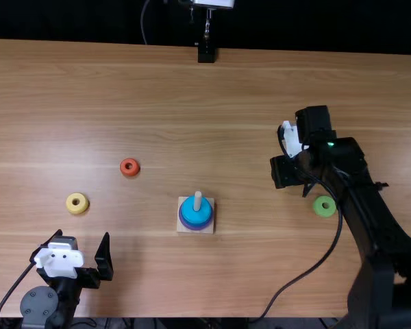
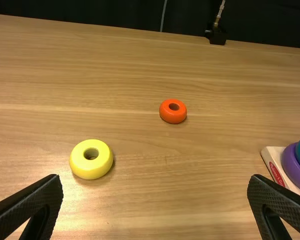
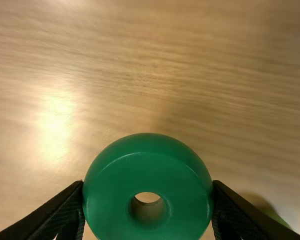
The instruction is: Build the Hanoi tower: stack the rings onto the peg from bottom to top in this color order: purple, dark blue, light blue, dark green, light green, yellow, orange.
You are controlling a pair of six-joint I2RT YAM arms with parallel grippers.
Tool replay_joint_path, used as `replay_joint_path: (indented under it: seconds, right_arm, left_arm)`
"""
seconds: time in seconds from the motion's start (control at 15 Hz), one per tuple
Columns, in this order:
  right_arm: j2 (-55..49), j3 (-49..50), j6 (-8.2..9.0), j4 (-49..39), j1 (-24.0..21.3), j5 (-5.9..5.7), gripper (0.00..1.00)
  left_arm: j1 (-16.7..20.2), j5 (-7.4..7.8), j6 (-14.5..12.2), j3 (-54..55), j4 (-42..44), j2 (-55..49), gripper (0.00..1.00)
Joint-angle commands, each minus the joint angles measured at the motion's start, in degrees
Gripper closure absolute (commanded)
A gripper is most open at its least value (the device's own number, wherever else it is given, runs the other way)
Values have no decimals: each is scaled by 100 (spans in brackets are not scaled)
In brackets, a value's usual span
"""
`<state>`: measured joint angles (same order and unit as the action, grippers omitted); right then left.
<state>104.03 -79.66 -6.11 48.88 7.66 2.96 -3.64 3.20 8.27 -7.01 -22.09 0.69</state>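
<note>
Light brown wooden tabletop (image 1: 253, 89) spreads beneath both arms, and the stack's square pale wooden base (image 1: 182, 227) with its upright round peg (image 1: 197, 201) stands near the middle, to the left of the right gripper (image 1: 294, 188) and somewhat closer to the table's near edge. The glossy dark green ring (image 3: 115, 200) is clamped between that gripper's two fingers, its hole facing the wrist camera, so the axis seems roughly in line with the peg; the next move likely calls for a sideways carry, then centring over the light blue ring (image 1: 189, 214). The right arm reaches in from the near edge, wrist bent over the table. The left gripper (image 1: 83, 234) waits above the table, fingers wide apart and empty, farther from the held ring.
</note>
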Motion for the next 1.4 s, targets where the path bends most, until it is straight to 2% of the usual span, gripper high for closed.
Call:
replay_joint_path:
  seconds: [0.0,0.13,0.53,0.67,0.73,0.8,0.93,1.2,1.27,1.33]
  right_arm:
    - [-366,-305,-54,138,227,20,100]
    - [-673,-481,-54,676,473,20,100]
    - [-1508,-841,-22,1457,1739,31,100]
    - [-1579,-1148,-43,1973,2169,73,100]
    - [-1579,-1289,-22,2047,2363,189,100]
    - [-1579,-1430,-1,2047,2486,305,100]
    - [-1561,-1702,10,2037,2644,305,100]
    - [-1535,-2054,31,1994,2679,305,100]
    - [-1526,-2063,136,1963,2767,305,100]
    - [-1508,-2142,337,1952,2820,305,100]
  left_arm:
    - [65,38,-36,305,-59,-69,0]
    - [65,38,-36,305,-59,-69,0]
    - [65,38,-36,305,-59,-69,0]
    - [65,38,-36,305,-59,-69,0]
    - [65,38,-36,305,-59,-69,0]
    - [65,38,-36,305,-59,-69,0]
    - [65,38,-36,305,-59,-69,0]
    - [65,38,-36,305,-59,-69,0]
    - [65,38,-36,305,-59,-69,0]
    - [65,38,-36,305,-59,-69,0]
